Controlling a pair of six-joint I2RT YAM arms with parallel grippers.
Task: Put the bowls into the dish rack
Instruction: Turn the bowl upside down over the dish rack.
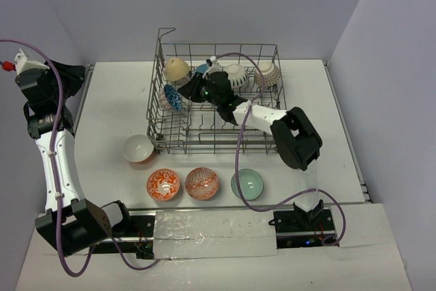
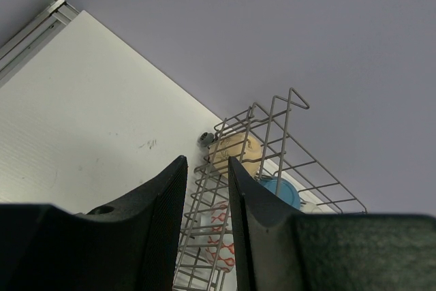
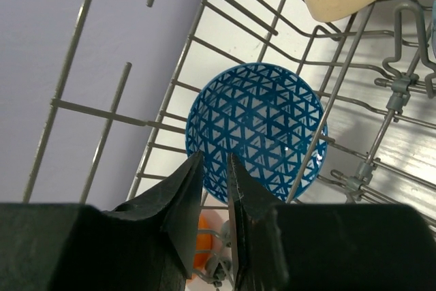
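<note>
The dish rack (image 1: 215, 100) stands at the back middle of the table. In it rest a tan bowl (image 1: 177, 68), a blue-white patterned bowl (image 1: 172, 98), a white striped bowl (image 1: 237, 75) and a speckled bowl (image 1: 268, 74). My right gripper (image 1: 193, 90) reaches into the rack's left end. In the right wrist view the right gripper (image 3: 214, 158) is slightly open in front of the blue-white patterned bowl (image 3: 262, 124), which stands on edge among the wires. My left gripper (image 1: 75, 76) hangs at the far left, and in its wrist view the left gripper (image 2: 206, 161) is open and empty.
On the table before the rack sit a white bowl (image 1: 138, 148), two orange-red patterned bowls (image 1: 163, 184) (image 1: 202, 182) and a pale green bowl (image 1: 246, 184). The left wrist view shows the rack's corner (image 2: 272, 117), with a tan bowl (image 2: 235, 151) and a teal-blue bowl (image 2: 283, 192) inside.
</note>
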